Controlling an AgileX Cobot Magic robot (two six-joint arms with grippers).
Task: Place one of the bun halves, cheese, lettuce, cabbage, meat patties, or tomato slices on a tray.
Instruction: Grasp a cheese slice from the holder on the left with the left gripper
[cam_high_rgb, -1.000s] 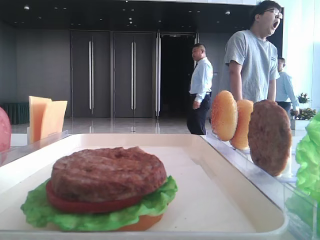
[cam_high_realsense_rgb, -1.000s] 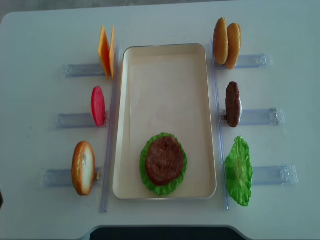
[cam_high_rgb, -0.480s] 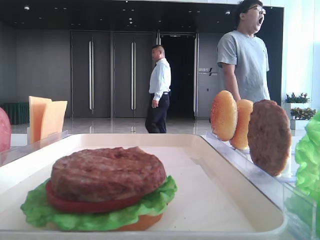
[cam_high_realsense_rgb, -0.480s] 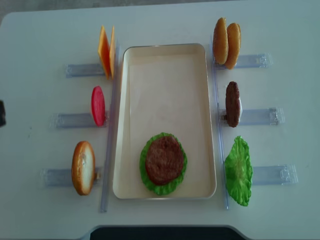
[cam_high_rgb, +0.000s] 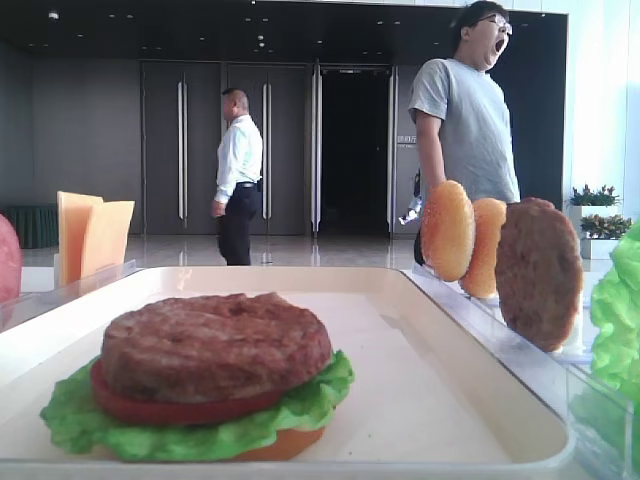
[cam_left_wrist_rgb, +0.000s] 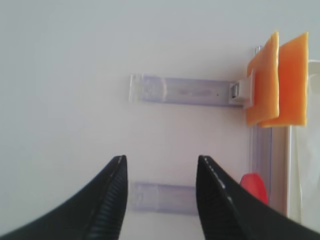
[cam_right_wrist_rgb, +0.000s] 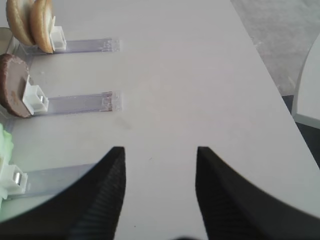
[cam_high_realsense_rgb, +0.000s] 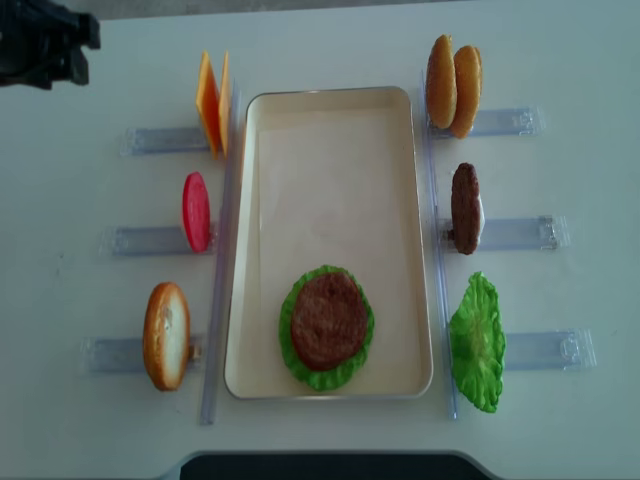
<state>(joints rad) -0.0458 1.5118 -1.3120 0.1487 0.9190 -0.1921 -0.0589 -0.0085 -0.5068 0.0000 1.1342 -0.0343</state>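
Observation:
The cream tray holds a stack near its front end: a meat patty over a tomato slice, lettuce and a bun half. Left of the tray, upright in racks, stand two cheese slices, a tomato slice and a bun half. On the right stand two bun halves, a patty and lettuce. My left gripper hangs open and empty over bare table, left of the cheese. My right gripper is open and empty, right of the racks.
Clear plastic racks lie on the white table on both sides of the tray. The left arm shows dark in the overhead view's top left corner. Two people stand behind the table in the low view. The table's right edge is near.
The left arm has come up along the table's left side into the top left corner of the overhead view. The people in the background have moved left. The food has not moved.

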